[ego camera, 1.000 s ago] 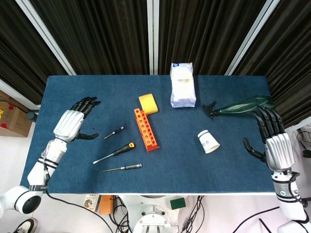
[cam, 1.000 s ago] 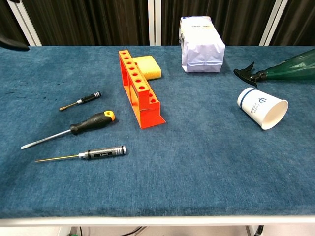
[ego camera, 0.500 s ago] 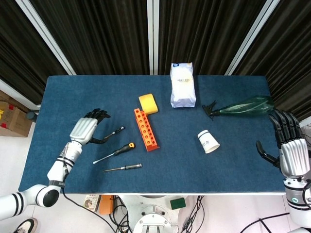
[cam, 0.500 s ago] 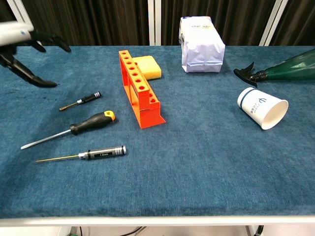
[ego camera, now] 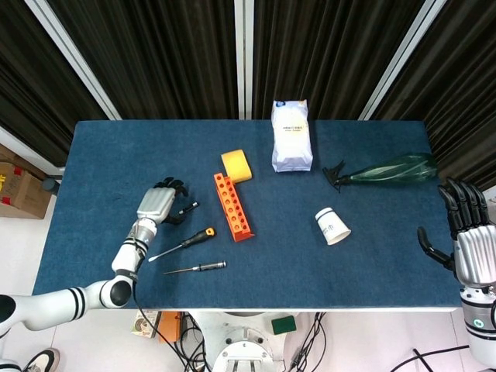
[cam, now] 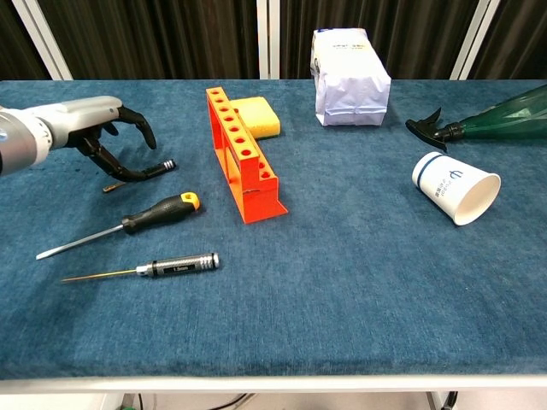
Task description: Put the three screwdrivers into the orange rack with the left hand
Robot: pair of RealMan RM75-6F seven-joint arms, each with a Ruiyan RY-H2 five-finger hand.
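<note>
Your left hand [cam: 102, 128] has travelled in from the tabletop's [cam: 359, 282] left edge over the last second and now sits over the small black screwdriver [cam: 162, 166], whose handle end shows just beyond the fingers [cam: 141, 128]. The fingers are spread and curled downward, with the thumb reaching under toward the tool; contact cannot be confirmed, and nothing is lifted. The orange-capped screwdriver [cam: 158, 212] and the silver-handled screwdriver [cam: 179, 266] lie nearer the front edge than the fingers, unmoved. The orange rack [cam: 244, 154] stands a little beyond the fingertips, toward the tabletop's centre, with every hole empty. Your right hand [ego camera: 471, 236] has withdrawn to the tabletop's right edge, fingers apart, holding nothing.
</note>
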